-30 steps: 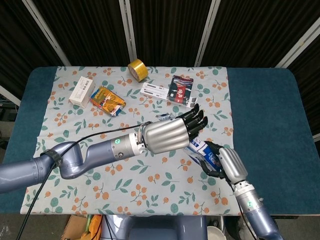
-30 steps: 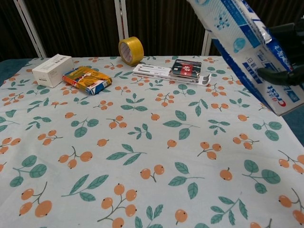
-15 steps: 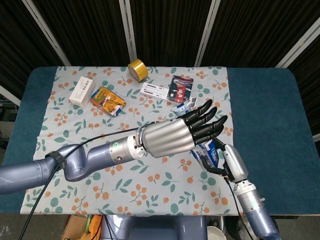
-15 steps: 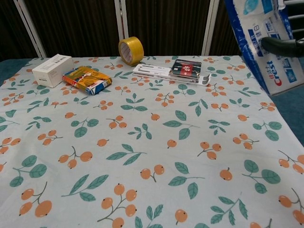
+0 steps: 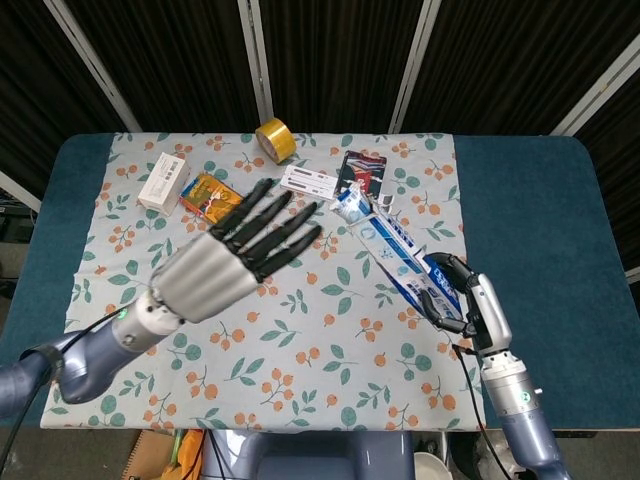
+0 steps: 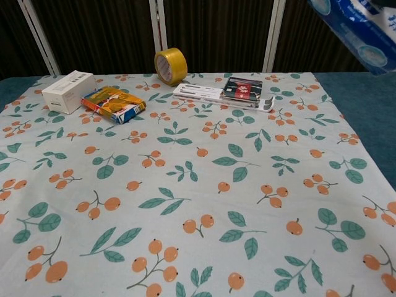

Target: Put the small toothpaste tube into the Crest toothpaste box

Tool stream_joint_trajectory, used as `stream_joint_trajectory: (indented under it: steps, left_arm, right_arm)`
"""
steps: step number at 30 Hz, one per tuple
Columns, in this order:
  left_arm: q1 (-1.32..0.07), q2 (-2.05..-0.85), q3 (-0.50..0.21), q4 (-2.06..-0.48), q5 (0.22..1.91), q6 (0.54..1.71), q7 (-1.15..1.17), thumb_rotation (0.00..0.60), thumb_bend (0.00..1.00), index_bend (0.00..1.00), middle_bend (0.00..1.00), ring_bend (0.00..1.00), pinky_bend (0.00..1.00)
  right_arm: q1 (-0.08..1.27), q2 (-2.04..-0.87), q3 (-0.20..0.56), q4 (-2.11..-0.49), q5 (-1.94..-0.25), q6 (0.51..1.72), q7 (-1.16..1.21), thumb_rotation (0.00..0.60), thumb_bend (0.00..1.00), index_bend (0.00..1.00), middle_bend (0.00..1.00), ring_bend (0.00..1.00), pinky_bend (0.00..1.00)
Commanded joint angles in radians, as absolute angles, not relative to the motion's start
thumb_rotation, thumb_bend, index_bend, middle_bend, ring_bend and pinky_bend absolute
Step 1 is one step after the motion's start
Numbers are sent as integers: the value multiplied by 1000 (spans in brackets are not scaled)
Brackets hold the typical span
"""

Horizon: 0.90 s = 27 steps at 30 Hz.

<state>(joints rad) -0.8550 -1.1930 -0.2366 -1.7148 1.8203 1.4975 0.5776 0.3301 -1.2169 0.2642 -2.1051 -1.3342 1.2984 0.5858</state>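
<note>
Head view: both hands show here; the chest view catches only a corner of the box at its top right edge.
Right hand point(image 5: 470, 305): wrapped around the lower end of the Crest toothpaste box point(image 5: 400, 252), holding it raised above the table.
Left hand point(image 5: 235, 255): held up over the left half of the cloth, fingers spread wide and straight, nothing in it.
Crest toothpaste box: long, blue and white, slanting from the right hand up and away toward the far middle of the table; its far end sits just beside the dark packet in this view.
Small toothpaste tube: I cannot pick it out with confidence. A pale shape at the box's far end point(image 5: 352, 205) may be the tube or an open flap; too small to tell.
Step in hand (judgement): insertion looks either just finished or about to be checked, since the left hand is bare and well apart from the box.
Next move (judgement): confirm the tube sits fully inside; if it protrudes, the left hand would need to come to the far end and press it home while the right hand keeps the box steady.
Around: floral cloth point(image 5: 300, 340), yellow tape roll point(image 5: 273, 138), white carton point(image 5: 164, 181), orange packet point(image 5: 214, 201), dark packet point(image 5: 362, 170).
</note>
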Motion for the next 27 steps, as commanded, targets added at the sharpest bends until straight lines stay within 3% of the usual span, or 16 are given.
stream_joint_trajectory:
  steps: [1,8,19,27]
  left_arm:
    - [-711,-1175,-152,-1683,1845,1642,513,600,41,126,73,148,132]
    - [-533,-1211,-46,-1549,1829,1766,377,600,41,126,73,148,132]
    - [-354,-1307,22,-1396,1712,1802,250,600,42,126,75,148,132]
    - [-275,-1351,49,-1297,1665,1787,144,600,42,126,84,149,132]
  right_arm:
    - [326,-1225,274,-2101,-1325,1306,598,600,470,454,560,585,453]
    - [319,-1221,332,-2100,-1299,1316,745,600,470,454,560,585,453]
    - [255,-1233,470,-2180,-1308,1513,900,600,470,453,560,584,453]
    - [233,-1208,489,-2226,-1344,1550,892,600,469,268,455,422,452]
